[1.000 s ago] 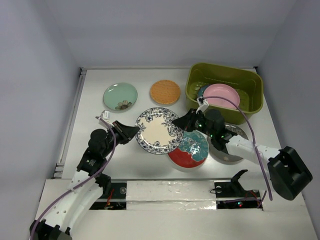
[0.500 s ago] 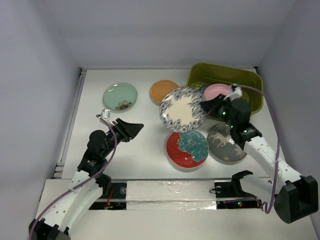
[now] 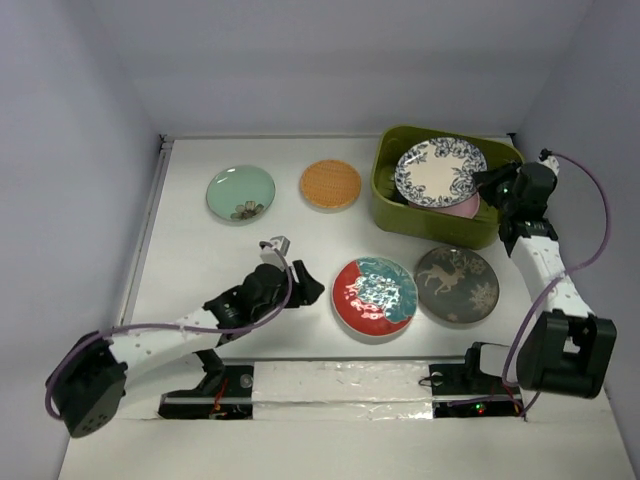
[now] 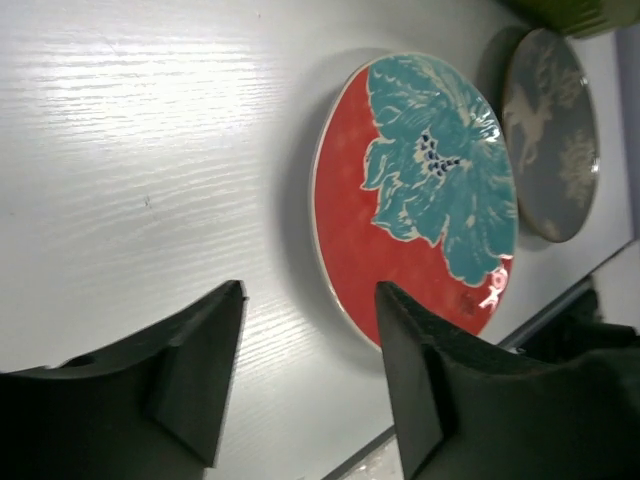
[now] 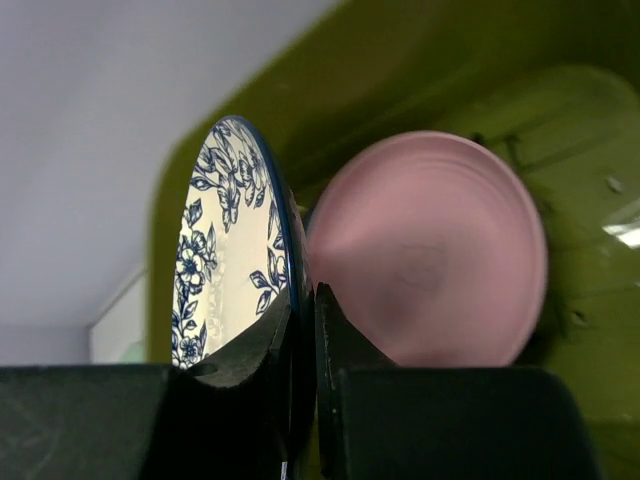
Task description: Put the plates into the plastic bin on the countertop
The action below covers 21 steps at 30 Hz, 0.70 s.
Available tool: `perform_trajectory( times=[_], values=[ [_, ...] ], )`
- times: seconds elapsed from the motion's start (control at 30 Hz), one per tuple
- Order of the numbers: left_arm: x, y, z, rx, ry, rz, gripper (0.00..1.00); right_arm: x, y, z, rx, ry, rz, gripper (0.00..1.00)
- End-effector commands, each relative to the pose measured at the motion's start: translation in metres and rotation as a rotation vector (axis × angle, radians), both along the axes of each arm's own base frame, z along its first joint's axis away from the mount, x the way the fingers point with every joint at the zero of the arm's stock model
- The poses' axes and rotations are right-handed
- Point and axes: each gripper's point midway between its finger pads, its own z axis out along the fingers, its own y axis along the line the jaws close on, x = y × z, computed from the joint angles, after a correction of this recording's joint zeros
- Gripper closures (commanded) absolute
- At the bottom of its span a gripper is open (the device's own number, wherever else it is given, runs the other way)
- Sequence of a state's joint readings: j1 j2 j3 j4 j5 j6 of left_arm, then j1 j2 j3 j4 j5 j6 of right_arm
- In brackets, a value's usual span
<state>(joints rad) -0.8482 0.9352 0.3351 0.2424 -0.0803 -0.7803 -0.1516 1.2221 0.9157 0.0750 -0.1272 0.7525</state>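
- Nearest, low over the white countertop [image 3: 190, 255]: left gripper [image 3: 303, 290], fingers [image 4: 200, 375] spread apart with nothing between them. Bare surface and part of the red-and-teal plate's rim showing in the gap in the left wrist view.
- Just beside that gripper, to its right: red-and-teal plate [image 3: 373, 296], lying flat on the countertop, its rim close to the fingertips but not touched as far as can be told.
- Right of it, near but apart: silver-grey deer plate [image 3: 457, 285], also flat on the countertop, outside the bin.
- Farther back on the left: mint green plate [image 3: 241, 193] with flowers, flat on the surface. Well apart from it, to the right: orange woven-look plate [image 3: 331, 184], near the bin's left wall.
- At the far right: olive-green plastic bin [image 3: 425, 224], standing on the countertop.
- Over the bin's opening: white plate with blue ornate rim [image 3: 438, 168], tilted, pinched at its right edge by the right gripper [image 3: 487, 181]. Both fingers [image 5: 250, 355] pressed tight against the rim in the right wrist view.
- Under and behind that plate, inside the bin: pink plate [image 5: 430, 265], leaning against the green wall.
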Motion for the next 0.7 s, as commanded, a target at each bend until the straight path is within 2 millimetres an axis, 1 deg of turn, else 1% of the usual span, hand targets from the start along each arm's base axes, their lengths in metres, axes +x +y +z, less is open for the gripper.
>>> perform_trajectory(
  times=[0.0,0.03,0.07,0.1,0.13,0.17,0.2,0.23,0.27,0.33,0.37,0.4,0.53,0.57,0.67],
  values=[
    [0.021,-0.012,0.02,0.038,-0.097,0.045,0.46,0.013,-0.01,0.063,0.013,-0.178,-0.033,1.0],
    [0.021,-0.016,0.01,0.063,-0.085,0.039,0.44,0.015,-0.012,0.059,0.007,-0.166,-0.044,1.0],
    [0.02,-0.022,0.01,0.063,-0.085,0.025,0.42,0.018,-0.018,0.055,0.0,-0.155,-0.055,1.0],
    [0.021,-0.024,0.007,0.071,-0.083,0.017,0.41,0.021,-0.018,0.051,0.001,-0.14,-0.049,1.0],
    [0.022,-0.032,0.009,0.054,-0.088,-0.003,0.39,0.026,-0.019,0.043,0.001,-0.115,-0.051,1.0],
    [0.023,-0.037,0.001,0.064,-0.077,-0.016,0.38,0.029,-0.021,0.038,-0.001,-0.103,-0.056,1.0],
    [0.023,-0.042,0.0,0.063,-0.08,-0.041,0.38,0.031,-0.026,0.033,0.0,-0.091,-0.068,1.0],
    [0.023,-0.049,-0.008,0.066,-0.067,-0.067,0.38,0.033,-0.026,0.029,0.001,-0.083,-0.066,1.0],
    [0.023,-0.055,-0.009,0.07,-0.065,-0.075,0.38,0.036,-0.026,0.02,0.001,-0.063,-0.066,1.0],
    [0.027,-0.057,-0.016,0.092,-0.057,-0.068,0.39,0.04,-0.023,0.01,0.007,-0.044,-0.045,1.0],
    [0.029,-0.059,-0.021,0.098,-0.054,-0.067,0.39,0.044,-0.023,0.001,0.007,-0.022,-0.036,1.0],
    [0.03,-0.06,-0.023,0.097,-0.051,-0.066,0.4,0.046,-0.025,-0.004,0.007,-0.006,-0.045,0.99],
    [0.032,-0.071,-0.032,0.095,-0.034,-0.09,0.41,0.053,-0.034,-0.023,0.002,0.045,-0.072,0.9],
    [0.033,-0.074,-0.037,0.098,-0.025,-0.09,0.41,0.054,-0.036,-0.027,-0.005,0.056,-0.075,0.89],
    [0.033,-0.08,-0.042,0.091,-0.013,-0.104,0.42,0.056,-0.04,-0.041,-0.019,0.095,-0.09,0.86]
  ],
)
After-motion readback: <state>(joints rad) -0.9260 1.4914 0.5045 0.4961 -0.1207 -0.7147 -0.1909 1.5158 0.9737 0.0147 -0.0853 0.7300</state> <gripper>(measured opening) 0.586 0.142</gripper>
